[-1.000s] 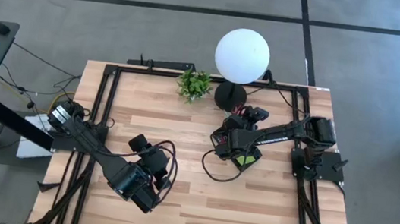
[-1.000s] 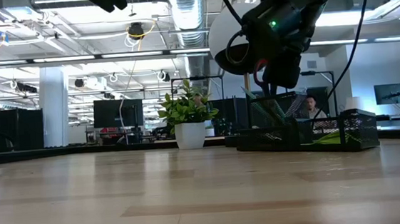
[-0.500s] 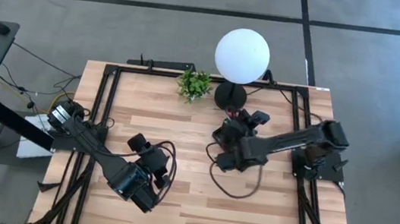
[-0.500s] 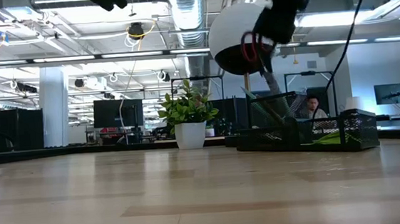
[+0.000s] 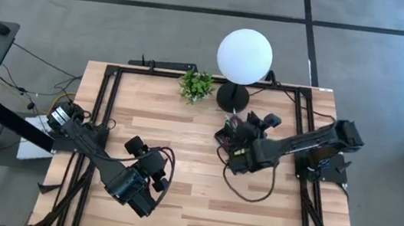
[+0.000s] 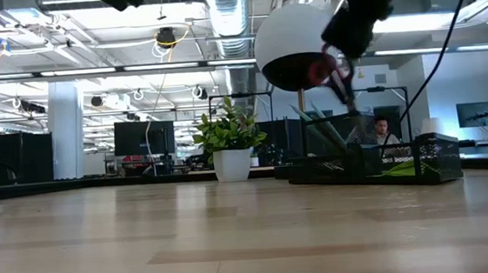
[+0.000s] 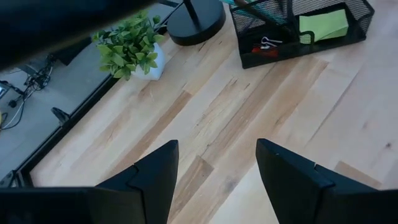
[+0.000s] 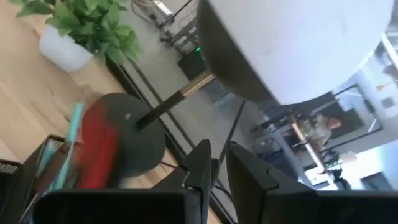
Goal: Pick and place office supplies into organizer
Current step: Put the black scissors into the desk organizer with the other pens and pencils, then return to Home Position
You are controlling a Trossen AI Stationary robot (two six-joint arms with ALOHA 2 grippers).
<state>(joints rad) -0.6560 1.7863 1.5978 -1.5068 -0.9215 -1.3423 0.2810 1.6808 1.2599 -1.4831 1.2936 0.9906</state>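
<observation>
The black mesh organizer (image 7: pixel 287 52) stands at the table's far right, by the lamp base. Inside lie a lime-green sticky-note pad (image 7: pixel 322 23), a small red piece (image 7: pixel 261 51) and black clips (image 7: pixel 268 42). Teal pens (image 8: pixel 73 134) stand in its taller section. The scissors' red handles (image 8: pixel 96 149) show blurred beside the pens, and in the low view their handles (image 6: pixel 327 64) are up and the blade slants down into that section. My right gripper (image 8: pixel 216 158) hovers above the organizer, fingers almost together with nothing between them. My left gripper (image 7: pixel 217 162) hangs open over the near left.
A white globe lamp (image 5: pixel 245 55) on a black base (image 5: pixel 233 96) and a small potted plant (image 5: pixel 196 85) stand at the far edge. Black frame rails run along both table sides. Bare wood (image 5: pixel 191 139) lies between the arms. A person (image 6: pixel 381 130) sits in the room behind.
My right gripper has risen from in front of the organizer's taller section to well above it, turning as it went. The red handles now show below it.
</observation>
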